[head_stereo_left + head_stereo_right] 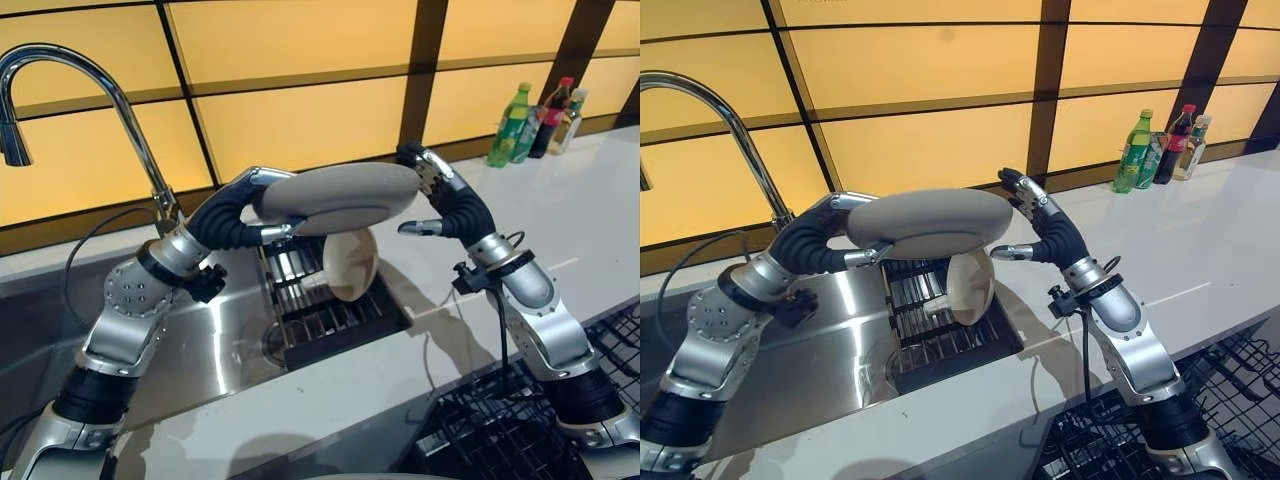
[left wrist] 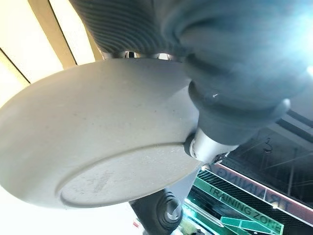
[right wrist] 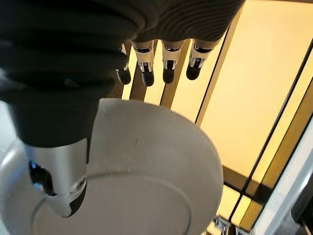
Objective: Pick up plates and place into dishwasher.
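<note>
The left hand's (image 1: 258, 205) fingers curl over the far rim of a grey plate (image 1: 340, 198), its thumb (image 2: 208, 144) pressed against the underside, so that hand is clamped on it. The right hand (image 1: 1032, 215) meets the plate's opposite edge with fingers (image 3: 168, 61) nearly straight and slightly apart above the rim, its thumb (image 3: 61, 188) clear of the plate's underside.

The pale countertop (image 1: 560, 215) is smooth and broad, running to a wall of amber panels divided by dark strips. Set into it, the stainless sink (image 1: 200, 345) has a brushed, reflective floor and a tall arched chrome faucet (image 1: 110, 95) at its back edge. A black wire dishwasher rack (image 1: 500, 425) sits low at the near right, below the counter's front edge.

The plate is held in the air above the sink, roughly level between both hands; it is matte, stone-grey, round, thick-rimmed, with a raised circular foot ring underneath. Below it a dark slatted drying rack (image 1: 320, 315) holds a cream bowl (image 1: 348, 262) standing on edge. A few bottles (image 1: 530, 125) stand well apart at the counter's far right corner, leaving open counter between them and the sink.
</note>
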Controlling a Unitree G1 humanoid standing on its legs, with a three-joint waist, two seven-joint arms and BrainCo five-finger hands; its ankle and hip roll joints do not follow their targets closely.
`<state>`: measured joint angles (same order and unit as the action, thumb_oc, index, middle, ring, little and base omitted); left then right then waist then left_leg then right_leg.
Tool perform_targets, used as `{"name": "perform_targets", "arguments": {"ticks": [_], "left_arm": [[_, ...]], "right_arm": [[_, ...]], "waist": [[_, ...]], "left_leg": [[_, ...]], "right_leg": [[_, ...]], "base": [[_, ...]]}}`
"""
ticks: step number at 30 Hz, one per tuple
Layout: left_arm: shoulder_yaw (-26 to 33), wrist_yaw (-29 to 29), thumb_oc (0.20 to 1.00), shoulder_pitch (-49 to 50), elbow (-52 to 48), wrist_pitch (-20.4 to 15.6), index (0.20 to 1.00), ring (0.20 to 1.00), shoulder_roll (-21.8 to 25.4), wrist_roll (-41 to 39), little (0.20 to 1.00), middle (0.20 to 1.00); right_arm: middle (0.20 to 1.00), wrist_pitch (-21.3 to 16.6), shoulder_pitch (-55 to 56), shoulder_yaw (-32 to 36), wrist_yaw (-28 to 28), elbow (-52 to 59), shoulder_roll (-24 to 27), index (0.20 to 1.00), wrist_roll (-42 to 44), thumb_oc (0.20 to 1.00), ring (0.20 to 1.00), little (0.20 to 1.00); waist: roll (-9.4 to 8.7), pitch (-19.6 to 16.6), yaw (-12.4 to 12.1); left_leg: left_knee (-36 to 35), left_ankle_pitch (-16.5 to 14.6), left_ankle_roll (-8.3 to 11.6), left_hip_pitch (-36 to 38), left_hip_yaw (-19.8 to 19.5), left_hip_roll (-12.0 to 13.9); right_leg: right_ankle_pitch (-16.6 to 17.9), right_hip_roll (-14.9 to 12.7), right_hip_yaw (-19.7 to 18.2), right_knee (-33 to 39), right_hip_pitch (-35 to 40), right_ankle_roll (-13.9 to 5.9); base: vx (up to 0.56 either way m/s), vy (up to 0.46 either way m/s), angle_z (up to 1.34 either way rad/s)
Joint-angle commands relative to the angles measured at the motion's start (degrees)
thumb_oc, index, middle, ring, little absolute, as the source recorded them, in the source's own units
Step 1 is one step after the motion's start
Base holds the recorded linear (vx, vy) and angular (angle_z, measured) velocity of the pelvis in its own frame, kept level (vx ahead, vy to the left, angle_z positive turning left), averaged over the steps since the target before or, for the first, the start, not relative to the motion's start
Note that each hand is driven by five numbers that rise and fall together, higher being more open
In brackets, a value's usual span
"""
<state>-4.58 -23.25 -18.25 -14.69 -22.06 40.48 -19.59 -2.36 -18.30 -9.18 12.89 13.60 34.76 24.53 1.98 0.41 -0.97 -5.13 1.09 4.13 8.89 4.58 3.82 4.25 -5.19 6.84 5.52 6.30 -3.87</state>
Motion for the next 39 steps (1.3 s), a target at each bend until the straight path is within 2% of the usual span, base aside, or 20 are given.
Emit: {"name": "perform_targets", "arguments": {"ticks": [1, 5, 10, 16, 21, 26, 33, 39], "left_arm": [[0.1, -0.3, 0.2, -5.7, -0.2, 0.4, 0.2, 0.2, 0.3, -5.2, 0.2, 0.2], [-0.7, -1.1, 0.2, -5.4, -0.4, 1.0, 0.2, 0.2, -0.7, -4.6, 0.2, 0.2], [-1.5, -0.9, 0.2, -5.8, -0.2, 1.4, 0.2, 0.2, -0.4, -5.5, 0.2, 0.2], [-2.7, -0.4, 0.2, -6.5, 0.2, 1.8, 0.2, 0.2, -0.7, -6.2, 0.2, 0.2], [-3.8, -0.8, 0.2, -7.7, 0.4, 3.4, 0.2, 0.2, -2.0, -6.8, 0.2, 0.2], [-5.4, -2.1, 0.2, -9.2, 1.7, 4.8, 0.2, 0.2, -3.5, -8.1, 0.2, 0.2], [-7.4, -5.8, 0.2, -9.5, 2.5, 7.2, 0.2, 0.2, -4.1, -9.6, 0.2, 0.2], [-8.5, -8.4, 0.2, -9.6, 3.4, 7.6, 0.2, 0.2, -5.1, -8.9, 0.2, 0.2]], "right_arm": [[1.0, -0.1, -4.3, -1.0, 5.8, 3.4, 0.3, 1.0, 5.6, 1.0, 1.0, 1.0], [1.0, 0.1, -4.7, -3.2, 8.4, 4.3, -0.8, 1.0, 6.4, 1.0, 1.0, 1.0], [1.0, 2.5, -5.4, -6.2, 12.6, 5.3, -1.7, 1.0, 10.2, 1.0, 1.0, 1.0], [1.0, -1.4, -8.4, -8.2, 11.6, 5.6, -3.5, 1.0, 12.4, 1.0, 1.0, 1.0], [1.0, 0.3, -12.3, -10.2, 11.2, 4.7, -6.2, 1.0, 14.6, 1.0, 1.0, 1.0], [1.0, 1.4, -14.9, -13.5, 14.2, 3.9, -8.7, 1.0, 13.7, 1.0, 1.0, 1.0], [1.0, 3.9, -16.9, -15.7, 14.2, 1.4, -7.4, 1.0, 12.8, 1.0, 1.0, 1.0], [1.0, 4.9, -16.1, -16.9, 17.7, -0.3, -7.7, 1.0, 10.0, 1.0, 1.0, 1.0]], "waist": [[-2.35, -3.0, -1.5], [-2.38, -3.1, -1.6], [-2.4, -3.4, -2.0], [-2.49, -3.3, -2.7], [-2.38, -3.6, -3.3], [-2.38, -3.5, -3.7], [-2.32, -3.6, -4.0], [-2.28, -3.6, -4.1]], "left_leg": [[0.1, -3.8, -0.79, -0.9, -0.7, -0.4], [0.1, -3.7, -0.84, -1.0, -0.9, -0.4], [0.1, -3.7, -0.95, -1.0, -0.9, -0.4], [0.1, -3.7, -1.12, -0.9, -1.4, -0.5], [0.1, -3.6, -1.3, -1.0, -1.6, -0.6], [0.1, -3.5, -1.42, -1.0, -1.9, -0.7], [0.1, -3.4, -1.52, -0.8, -2.2, -1.0], [0.1, -3.3, -1.75, -0.7, -2.5, -1.4]], "right_leg": [[-3.5, -2.4, 0.5, -0.5, 0.2, -3.23], [-3.5, -2.3, 0.3, -0.5, 0.2, -3.05], [-3.7, -2.2, 0.4, -0.5, 0.3, -2.91], [-3.6, -2.2, 0.7, -0.5, 0.5, -2.74], [-3.6, -2.1, 0.7, -0.5, 0.4, -2.59], [-3.8, -2.0, 0.7, -0.5, 0.6, -2.33], [-3.7, -2.1, 0.9, -0.5, 1.0, -2.26], [-3.5, -2.3, 0.9, -0.5, 1.1, -2.3]], "base": [[0.0, 0.0, 0.0], [0.0, 0.0, 0.0], [0.0, 0.0, 0.0], [0.0, -0.003, -0.01], [0.0, 0.0, 0.0], [0.0, 0.0, 0.0], [0.0, 0.0, 0.0], [0.0, 0.005, 0.0]]}}
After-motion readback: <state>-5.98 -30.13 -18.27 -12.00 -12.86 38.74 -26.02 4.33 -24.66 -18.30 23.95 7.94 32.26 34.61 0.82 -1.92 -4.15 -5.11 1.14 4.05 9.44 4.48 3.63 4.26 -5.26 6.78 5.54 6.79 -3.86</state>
